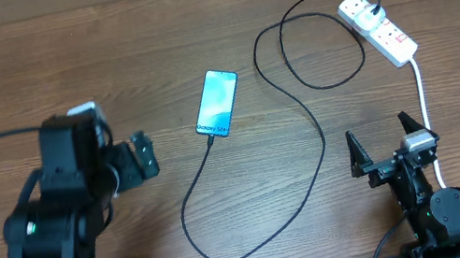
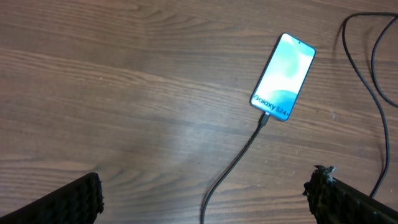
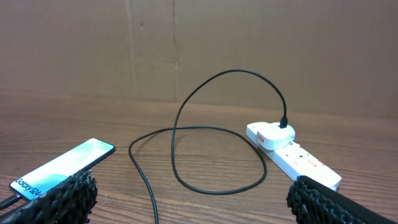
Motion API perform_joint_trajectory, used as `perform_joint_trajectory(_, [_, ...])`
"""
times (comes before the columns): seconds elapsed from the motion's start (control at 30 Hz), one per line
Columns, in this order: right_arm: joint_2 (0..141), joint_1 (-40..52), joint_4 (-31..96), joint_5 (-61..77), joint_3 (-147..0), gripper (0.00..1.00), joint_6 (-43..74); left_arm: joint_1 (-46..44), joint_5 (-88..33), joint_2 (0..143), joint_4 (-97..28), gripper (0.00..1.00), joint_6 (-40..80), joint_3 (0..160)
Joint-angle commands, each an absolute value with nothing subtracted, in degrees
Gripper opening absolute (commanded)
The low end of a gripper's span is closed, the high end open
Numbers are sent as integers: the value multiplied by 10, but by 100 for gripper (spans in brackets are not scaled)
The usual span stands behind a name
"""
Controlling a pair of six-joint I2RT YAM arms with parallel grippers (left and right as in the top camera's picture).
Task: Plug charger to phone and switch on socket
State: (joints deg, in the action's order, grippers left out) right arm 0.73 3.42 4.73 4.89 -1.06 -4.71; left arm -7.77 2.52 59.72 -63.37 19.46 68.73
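**Both grippers wide open, empty, clear of everything**

L gripper: left of scene, mid-depth, fingers pointing right toward phone. Jaws fully apart, nothing between, touching nothing. Well apart from phone. Wrist view: both fingertips at frame bottom, bare table under them.

R gripper: near right, jaws spread full, nothing held. No contact w/ any object. White lead passes just beside it on the right.

Phone: flat on table, approx centre, slightly tilted, screen lit blue-cyan, "Galaxy" text at near short edge.

Charger: black cable, connector tip meets phone's near short edge. Seated vs just touching: can't tell. From there loops near, swings right and far, curls into a loop left of socket, ends in plug on socket's far outlet.

Socket: far right, lying diagonal, white w/ red switches. Switch position on/off: can't tell at this res. White lead exits near end, runs toward near right edge.
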Motion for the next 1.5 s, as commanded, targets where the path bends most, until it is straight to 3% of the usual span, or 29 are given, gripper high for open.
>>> perform_joint_trajectory(0.0, [2,37,46,43,-5,100,-50,-55,-5,550,-630,100,172,658])
perform_joint_trajectory(0.3, [2,37,46,43,-5,100,-50,-51,-15,501,-634,100,167,649])
perform_joint_trajectory(0.67, [2,37,46,43,-5,100,-50,-50,-75,498,-641,100,18,648])
perform_joint_trajectory(1.47, [2,37,46,43,-5,100,-50,-40,-85,354,-645,100,-3,618])
